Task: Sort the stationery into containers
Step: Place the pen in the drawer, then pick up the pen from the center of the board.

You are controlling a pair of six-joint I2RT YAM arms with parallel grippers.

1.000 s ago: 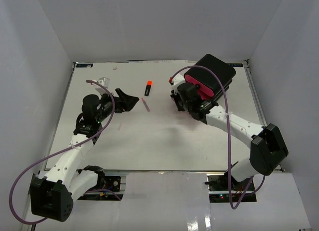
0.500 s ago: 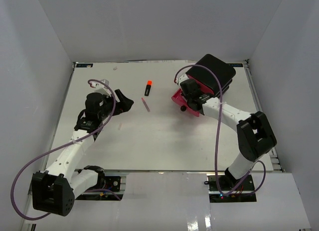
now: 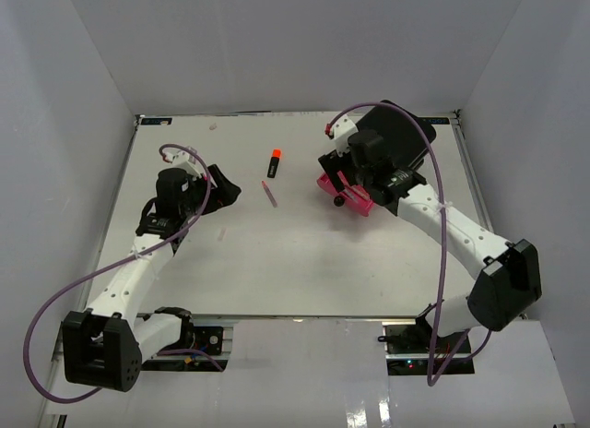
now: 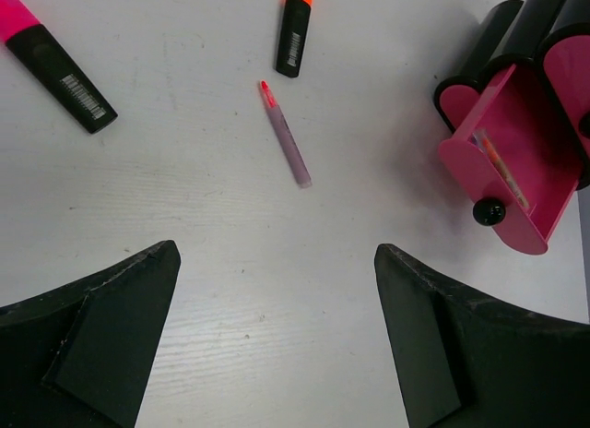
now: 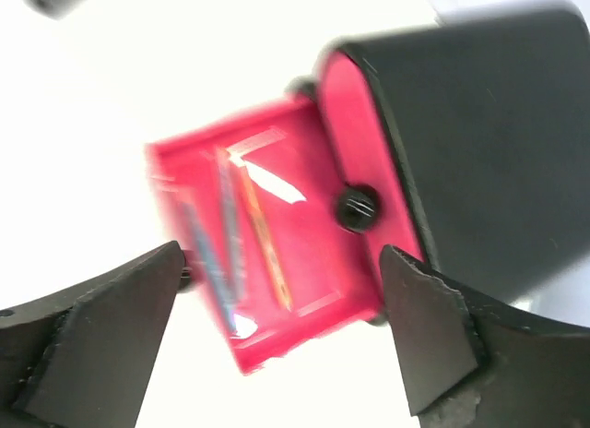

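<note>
The left gripper (image 4: pixel 275 253) hangs spread wide, holding nothing, over the table (image 3: pixel 295 271). Ahead lie a pink-capped highlighter (image 4: pixel 55 64), an orange-capped highlighter (image 3: pixel 275 162) and a thin purple pen (image 3: pixel 269 194), all apart. Rightward, the right gripper (image 5: pixel 281 253), likewise released, hovers above the pink drawer (image 3: pixel 346 196), which is pulled out of the black box (image 3: pixel 401 137) and holds thin pens (image 5: pixel 253 234).

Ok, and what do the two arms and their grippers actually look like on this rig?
The left arm and right arm both have white link shells with black joint housings. A purple cable runs in loose loops along each. The left gripper and right gripper are matte black, each with two broad, wedge-shaped fingers. No markings are legible.
</note>
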